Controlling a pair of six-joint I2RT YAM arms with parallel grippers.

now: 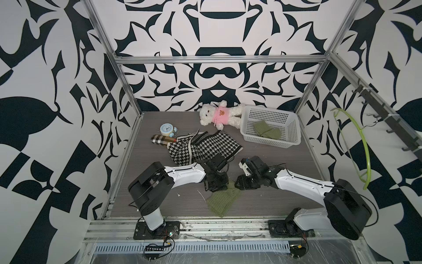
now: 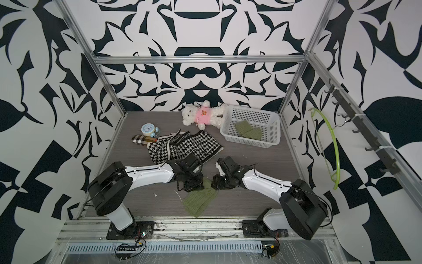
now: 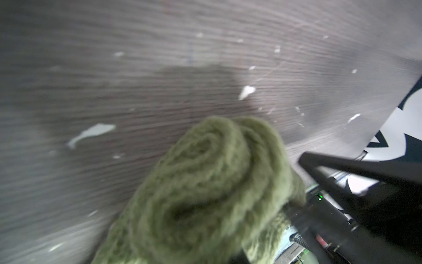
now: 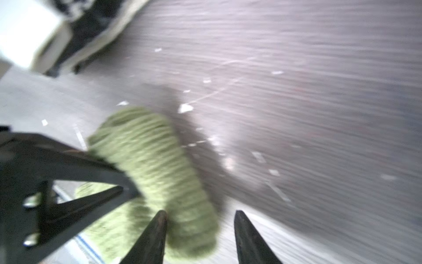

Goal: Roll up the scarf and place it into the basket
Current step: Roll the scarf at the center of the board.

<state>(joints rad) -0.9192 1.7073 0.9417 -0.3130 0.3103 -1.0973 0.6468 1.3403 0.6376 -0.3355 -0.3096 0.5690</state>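
Observation:
The green knitted scarf (image 1: 222,201) lies at the front middle of the table, its far end wound into a roll (image 3: 205,182) and its near end flat (image 2: 197,203). My left gripper (image 1: 217,182) is shut on one end of the roll; in the right wrist view its dark fingers (image 4: 68,164) close on the knit. My right gripper (image 4: 200,213) is open, with the other end of the roll (image 4: 155,164) lying against one finger and a gap beside it. The white perforated basket (image 1: 271,142) stands at the back right, seen in both top views (image 2: 251,143).
A green knitted piece (image 1: 266,130) lies inside the basket. A teddy bear (image 1: 219,114) lies left of the basket. A houndstooth cloth (image 1: 203,148), a plaid bundle (image 1: 163,140) and an alarm clock (image 1: 166,129) sit mid-left. A green hanger (image 1: 363,146) hangs on the right wall.

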